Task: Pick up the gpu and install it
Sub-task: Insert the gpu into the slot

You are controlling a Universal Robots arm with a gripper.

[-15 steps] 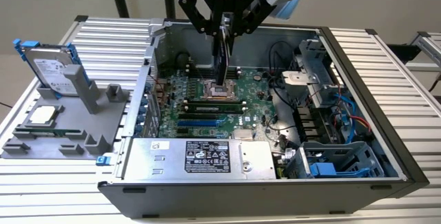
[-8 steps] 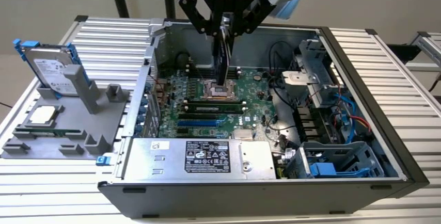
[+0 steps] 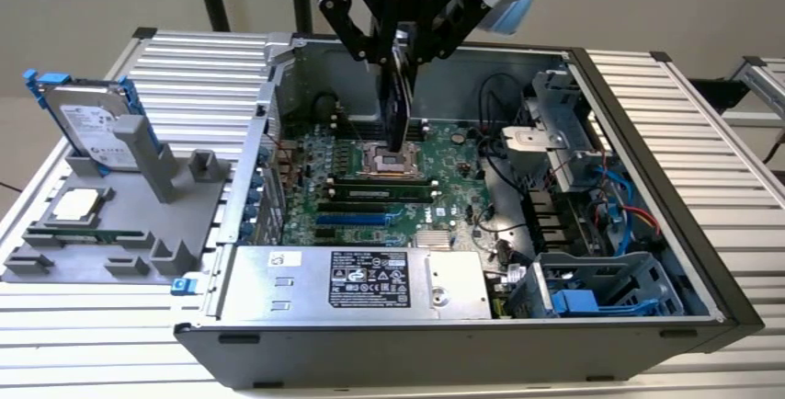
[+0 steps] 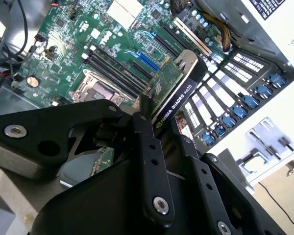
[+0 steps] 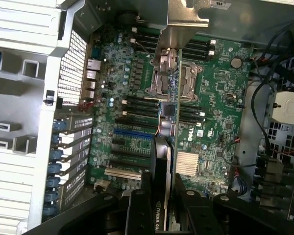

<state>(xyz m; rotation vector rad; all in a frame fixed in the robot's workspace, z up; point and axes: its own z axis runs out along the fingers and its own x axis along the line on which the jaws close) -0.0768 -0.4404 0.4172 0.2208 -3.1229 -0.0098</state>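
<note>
Exterior view: gpu (image 3: 400, 105) hangs in the air, clamped between the fingers of the gripper (image 3: 403, 48). It sits within the open top of the case (image 3: 638, 132), just above the CPU socket (image 3: 395, 162) at the middle of the motherboard (image 3: 349, 165). Not seated.

Long axis near level, silver bracket (image 4: 187, 58) at the far end, pointing at the far case wall (first wrist view: bracket farthest from the fingers).

Judgement: step in hand is carrying the card to a slot. Done well, that means:
- a firm pinch
- long axis brought parallel to the blue slot (image 3: 356, 219), which lies toward the case edge holding the power supply (image 3: 356, 279)
- no snagging the cables (image 3: 488, 105)
</note>
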